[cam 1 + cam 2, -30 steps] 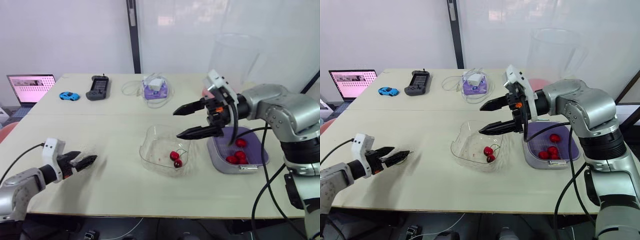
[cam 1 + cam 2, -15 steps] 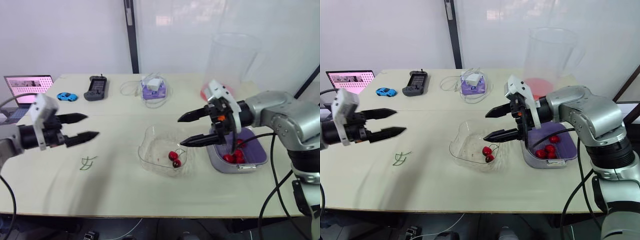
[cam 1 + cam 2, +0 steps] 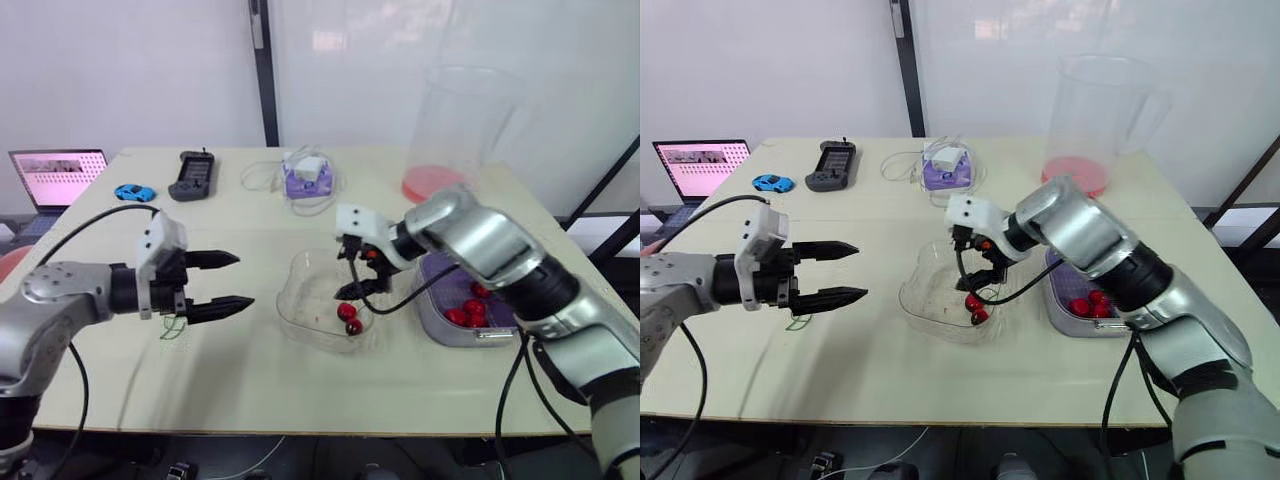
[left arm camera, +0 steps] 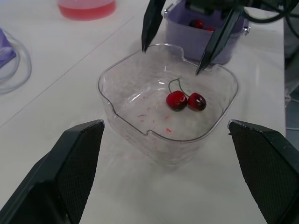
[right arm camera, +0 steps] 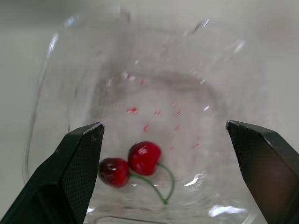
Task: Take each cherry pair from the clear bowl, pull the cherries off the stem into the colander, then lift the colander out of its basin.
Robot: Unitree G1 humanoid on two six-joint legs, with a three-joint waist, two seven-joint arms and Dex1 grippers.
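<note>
Your right gripper (image 4: 171, 60) hangs nose-down over the bowl (image 4: 135, 128), jaws spread wide and holding nothing, with the only cherry pair (image 4: 186, 100) in the bowl waiting on its floor. The pair lies a little to the colander (image 3: 430, 312) side of the bowl's middle. The two fruits touch side by side, and their stems curve up and on toward the colander to meet at one joint. Your next move turns on this: the pair sits just below the right gripper's tips, somewhat off the middle of the gap and closer to one finger. That makes it look like a short drop with a small shift rather than a reach. The line through the two fruits runs roughly from one finger toward the other, so closing as you stand would likely press them end to end; the joined stems offer the thinner hold. Your left gripper (image 3: 245, 279), also spread wide and empty, points at the bowl from well out on the side away from the colander, and is plainly the farther of the two. A green stem (image 3: 172, 327) lies on the table (image 3: 300, 400) below it. Several cherries (image 3: 472, 310) rest in the colander, just beside the bowl.
</note>
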